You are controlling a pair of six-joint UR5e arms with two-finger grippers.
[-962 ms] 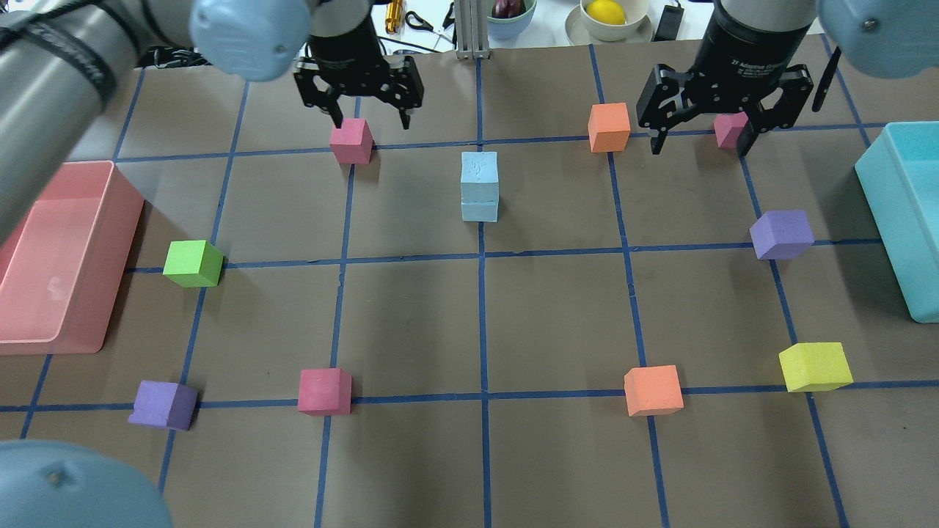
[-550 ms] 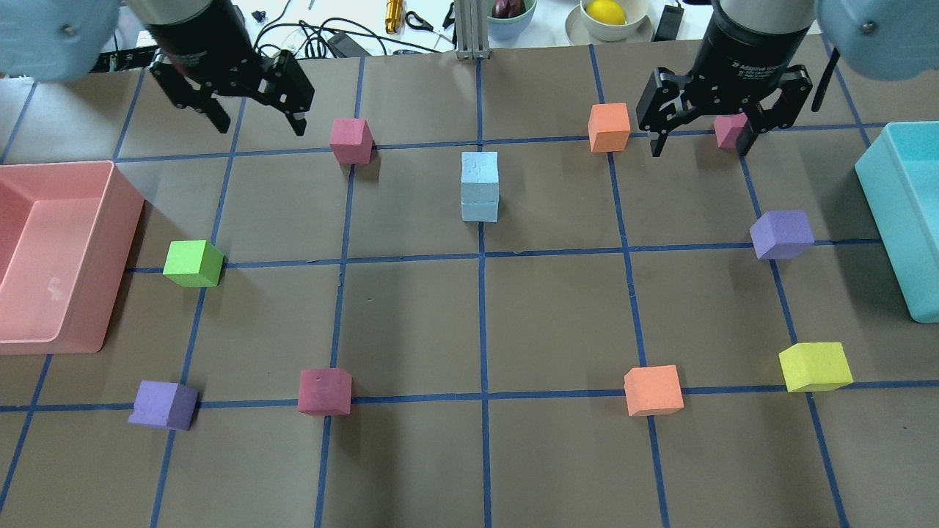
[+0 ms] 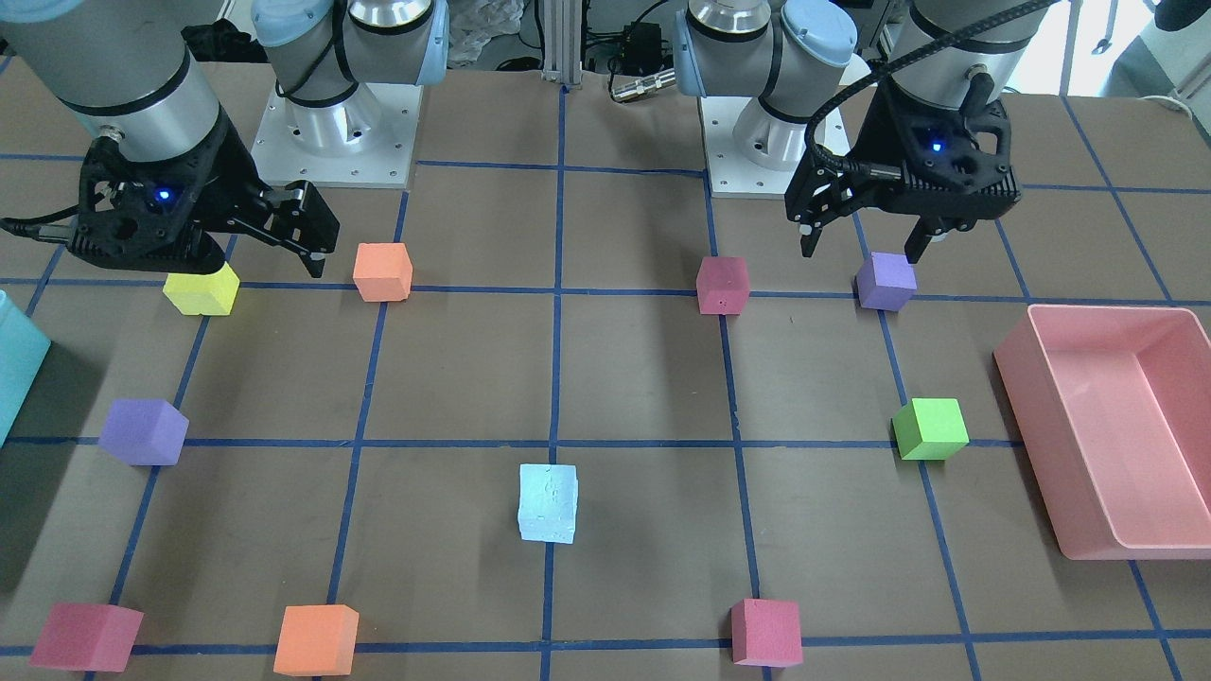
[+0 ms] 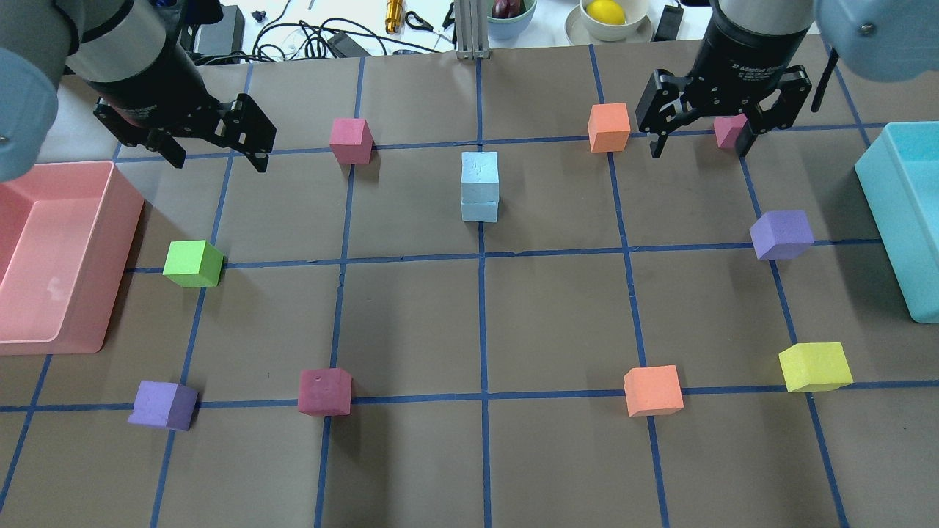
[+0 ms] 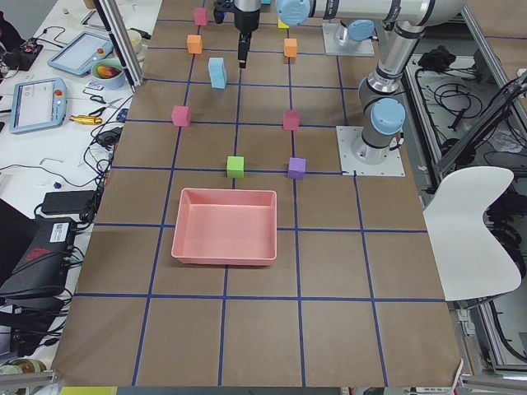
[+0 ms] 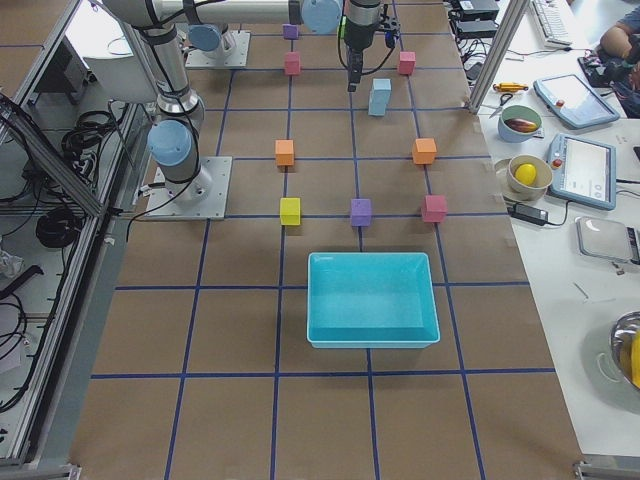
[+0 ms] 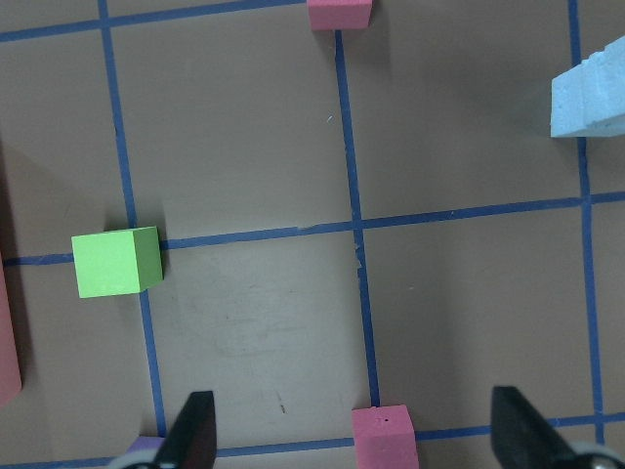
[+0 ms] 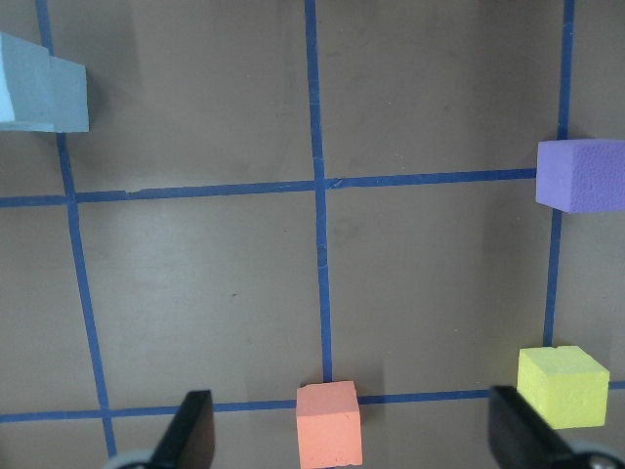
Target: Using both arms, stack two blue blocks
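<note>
- And there it is: the blue blocks (image 4: 480,187) stand one on top of the other near the middle of the worktop (image 4: 411,323), right on a blue tape line, with their faces squarely lined up.
- Nothing touches the stack. By the look of it the stacking itself is done, and all that seems left is for both arms to park clear.
- The left pincer (image 4: 218,158) hangs above the worktop well off to one side of the stack, beyond the pink cube (image 4: 351,139) and near the far corner of the pink bin (image 4: 51,257). Its jaws are spread wide with nothing in them.
- The right pincer (image 4: 700,147) hovers well off on the other side, between the orange cube (image 4: 609,126) and the far pink cube (image 4: 728,130). Its jaws are just as wide, and it's empty too.
- Both wrists are aimed roughly downward, fingers towards the worktop.
</note>
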